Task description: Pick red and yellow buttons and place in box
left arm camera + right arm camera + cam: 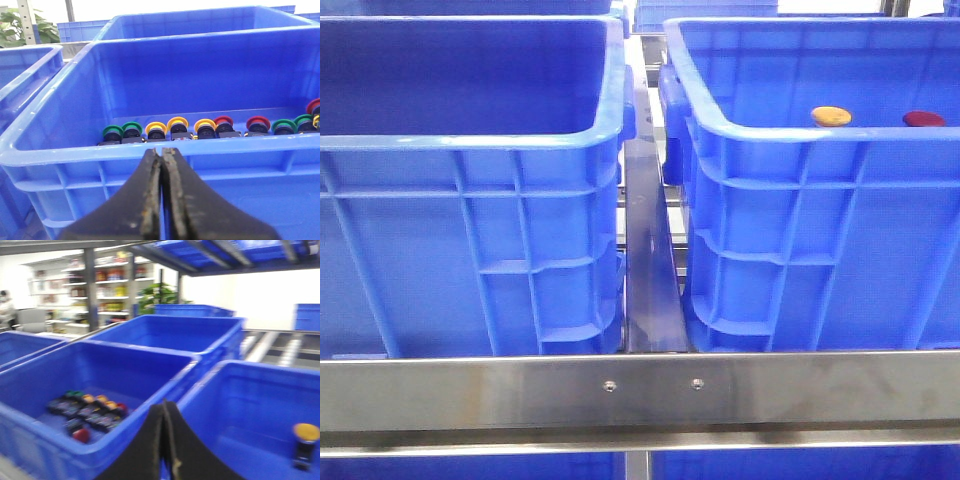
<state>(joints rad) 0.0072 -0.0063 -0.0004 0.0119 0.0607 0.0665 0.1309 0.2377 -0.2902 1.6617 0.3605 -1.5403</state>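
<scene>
In the front view an orange-yellow button [831, 116] and a dark red button [923, 119] lie inside the right blue crate [800, 140]. No gripper shows in that view. My left gripper [162, 150] is shut and empty, just outside the near wall of a blue crate [75, 155] that holds a row of green, yellow [177, 122] and red [258, 123] buttons on black bodies. My right gripper [165, 404] is shut and empty, over the rims between two crates. One crate holds several buttons [92, 410]. The other [260, 375] holds one yellow button [306, 432].
A second blue crate [470, 140] stands left of a narrow metal strip [648, 260] in the front view, and its floor is hidden. A steel rail [640, 390] runs across the front. More blue crates [190, 330], shelves and a plant stand behind.
</scene>
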